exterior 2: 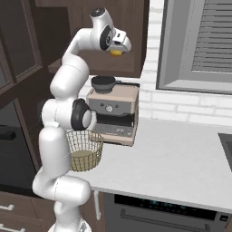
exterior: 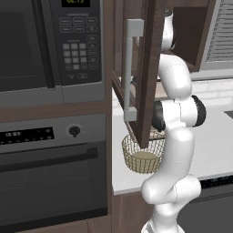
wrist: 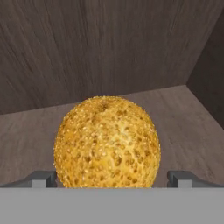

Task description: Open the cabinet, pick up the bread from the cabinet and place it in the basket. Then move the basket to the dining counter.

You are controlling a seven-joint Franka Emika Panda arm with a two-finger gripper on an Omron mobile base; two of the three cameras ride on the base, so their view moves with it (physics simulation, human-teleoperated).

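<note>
Claw [wrist: 112, 178] spread wide around bread [wrist: 107, 142] inside cabinet [wrist: 109, 52]; microwave [exterior: 50, 45] display unreadable.

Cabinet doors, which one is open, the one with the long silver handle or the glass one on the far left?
The dark brown cabinet door with the long silver handle is open, swung out toward the robot. The claw reaches inside at the bread.

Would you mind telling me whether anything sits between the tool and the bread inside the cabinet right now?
Nothing visible does. In the hand view the bread lies on the cabinet floor directly ahead, with the open tool straddling it, one fingertip on each side and no other item between them.
</note>
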